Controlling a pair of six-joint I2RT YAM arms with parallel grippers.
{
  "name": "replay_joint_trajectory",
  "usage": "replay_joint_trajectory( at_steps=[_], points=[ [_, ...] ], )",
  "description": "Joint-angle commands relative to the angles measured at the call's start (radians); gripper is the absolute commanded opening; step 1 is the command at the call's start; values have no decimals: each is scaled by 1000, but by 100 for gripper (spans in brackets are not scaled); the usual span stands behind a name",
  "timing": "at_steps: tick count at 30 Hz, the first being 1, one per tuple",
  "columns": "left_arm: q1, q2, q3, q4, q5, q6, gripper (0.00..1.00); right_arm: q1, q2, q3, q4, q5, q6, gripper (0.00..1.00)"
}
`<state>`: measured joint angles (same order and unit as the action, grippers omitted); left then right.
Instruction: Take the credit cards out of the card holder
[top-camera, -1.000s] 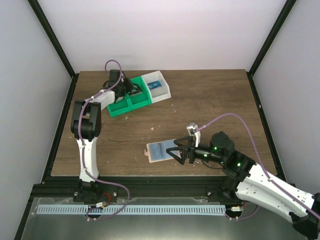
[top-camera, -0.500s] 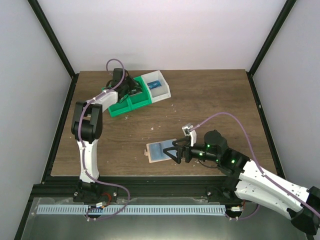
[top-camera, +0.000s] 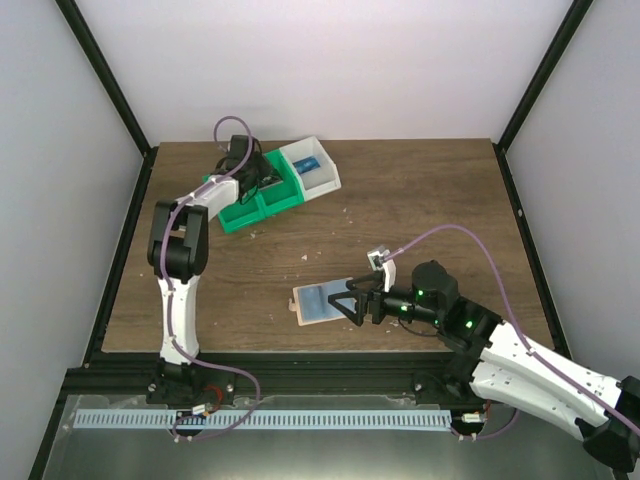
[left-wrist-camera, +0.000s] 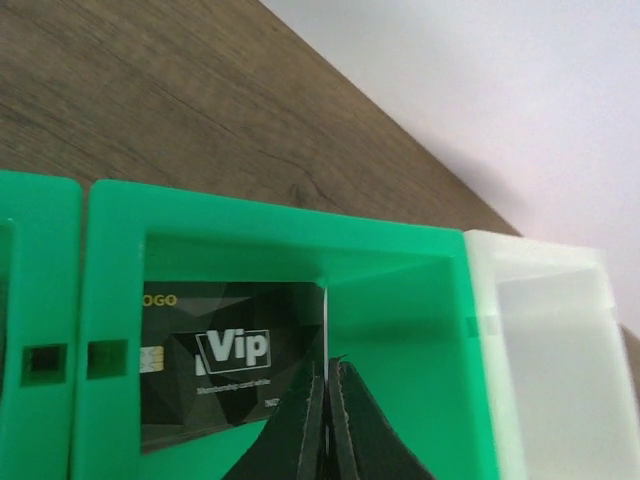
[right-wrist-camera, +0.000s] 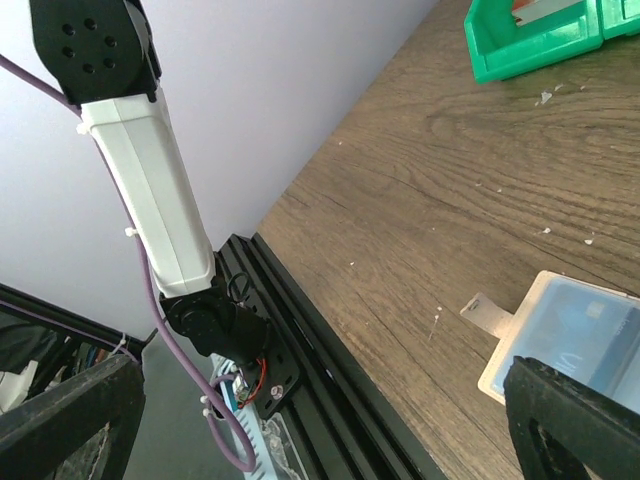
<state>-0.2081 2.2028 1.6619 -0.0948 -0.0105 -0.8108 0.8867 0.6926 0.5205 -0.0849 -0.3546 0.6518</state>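
Card holder (top-camera: 322, 303) lies lengthwise just ahead of your right gripper (top-camera: 345, 308), jaws wide, empty; left gripper (left-wrist-camera: 327, 375), pinched closed, well apart.

Half-seen cards
The green bin (left-wrist-camera: 300, 215) wall and the left fingers (left-wrist-camera: 295, 435) cover part of the black card (left-wrist-camera: 225, 355); the holder (right-wrist-camera: 520, 335) runs off the right wrist view's edge.

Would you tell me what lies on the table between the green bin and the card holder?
Only bare wooden table with a few tiny pale specks separates the green bin from the card holder; the top view shows this.
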Motion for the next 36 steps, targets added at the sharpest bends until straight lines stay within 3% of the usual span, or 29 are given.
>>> replay_joint_trajectory(
  at_steps=[1,9,23,30,33,36],
  points=[
    [1,41,42,-45,-25,29,6,-2,-14,11,7,15,15,100],
    [1,42,44,-48,-45,33,9,-2,-20,7,7,7,24,100],
    [2,-39,110,-116,-88,41,32,-2,-63,-18,-4,21,39,100],
    [1,-123,95,-176,-13,119,43,-2,-69,-31,-14,45,56,100],
    [0,-201,24,-198,43,159,71,-2,-71,-17,-61,110,96,100],
    [-14,-327,-122,-154,72,214,76,-2,-76,28,-146,208,119,100]
  ],
)
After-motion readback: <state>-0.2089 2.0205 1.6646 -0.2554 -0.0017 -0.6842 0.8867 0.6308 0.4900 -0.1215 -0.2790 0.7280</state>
